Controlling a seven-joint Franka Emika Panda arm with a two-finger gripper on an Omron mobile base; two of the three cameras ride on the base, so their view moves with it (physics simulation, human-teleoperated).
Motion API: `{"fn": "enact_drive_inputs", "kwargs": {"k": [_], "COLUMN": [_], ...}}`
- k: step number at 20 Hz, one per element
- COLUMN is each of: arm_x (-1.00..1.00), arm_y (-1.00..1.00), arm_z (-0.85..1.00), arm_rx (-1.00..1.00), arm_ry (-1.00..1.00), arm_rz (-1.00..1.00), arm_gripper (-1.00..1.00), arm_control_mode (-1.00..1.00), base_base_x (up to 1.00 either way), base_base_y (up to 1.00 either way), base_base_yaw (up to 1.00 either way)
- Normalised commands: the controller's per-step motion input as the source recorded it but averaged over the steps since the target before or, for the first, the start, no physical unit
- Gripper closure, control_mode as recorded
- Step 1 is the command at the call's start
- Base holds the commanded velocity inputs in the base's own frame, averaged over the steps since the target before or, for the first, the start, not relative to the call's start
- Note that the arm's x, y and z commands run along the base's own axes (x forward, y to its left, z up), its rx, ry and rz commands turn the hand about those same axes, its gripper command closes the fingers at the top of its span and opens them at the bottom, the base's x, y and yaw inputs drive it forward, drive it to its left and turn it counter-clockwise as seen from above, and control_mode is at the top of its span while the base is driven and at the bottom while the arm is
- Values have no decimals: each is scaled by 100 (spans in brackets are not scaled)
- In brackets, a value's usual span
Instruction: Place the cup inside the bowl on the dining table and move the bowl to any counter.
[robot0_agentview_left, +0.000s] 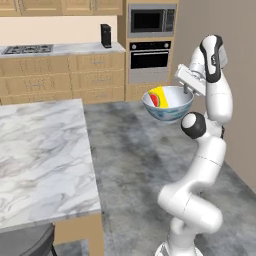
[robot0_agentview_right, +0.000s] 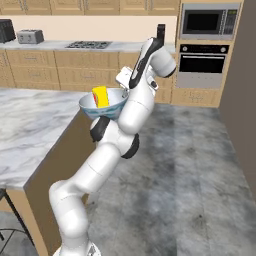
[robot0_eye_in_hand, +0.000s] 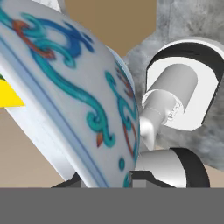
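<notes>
Left base view: the arm holds the bowl (robot0_agentview_left: 168, 105) in the air over the grey floor (robot0_agentview_left: 135, 165), well apart from the dining table (robot0_agentview_left: 42, 155) at left. The gripper (robot0_agentview_left: 187, 91) meets the bowl's rim on its right side, jaws clamped on that rim. The yellow cup (robot0_agentview_left: 158, 97), red patch showing, lies tilted inside the bowl. Behind stand the counter (robot0_agentview_left: 75, 48) with gas hob (robot0_agentview_left: 28, 49), a black coffee machine (robot0_agentview_left: 105, 35), and the built-in oven (robot0_agentview_left: 149, 61) under a microwave (robot0_agentview_left: 151, 20). Right base view: bowl (robot0_agentview_right: 102, 105) and cup (robot0_agentview_right: 100, 96) hang just past the table's (robot0_agentview_right: 30, 130) edge, before the arm; a toaster (robot0_agentview_right: 30, 36) sits on the counter (robot0_agentview_right: 50, 45). Hand view: the bowl's patterned outer wall (robot0_eye_in_hand: 74, 100) fills the left, a fingertip (robot0_eye_in_hand: 146, 177) dark beside its rim; a sliver of the cup (robot0_eye_in_hand: 9, 97) shows at far left.
</notes>
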Motion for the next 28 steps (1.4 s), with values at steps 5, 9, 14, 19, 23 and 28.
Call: {"fn": "enact_drive_inputs", "kwargs": {"k": [5,9,14,19,23,28], "arm_x": [0,0,0,0,0,0], "arm_y": [0,0,0,0,0,0], "arm_z": [0,0,0,0,0,0], "arm_rx": [0,0,0,0,0,0], "arm_ry": [0,0,0,0,0,0], "arm_rz": [0,0,0,0,0,0], "arm_gripper": [100,100,100,100,100,100], "arm_control_mode": [100,100,100,100,100,100], "base_base_x": [0,3,8,33,64,73], "base_base_y": [-60,-58,-66,-65,-56,-44], "base_base_yaw": [0,0,0,0,0,0]}}
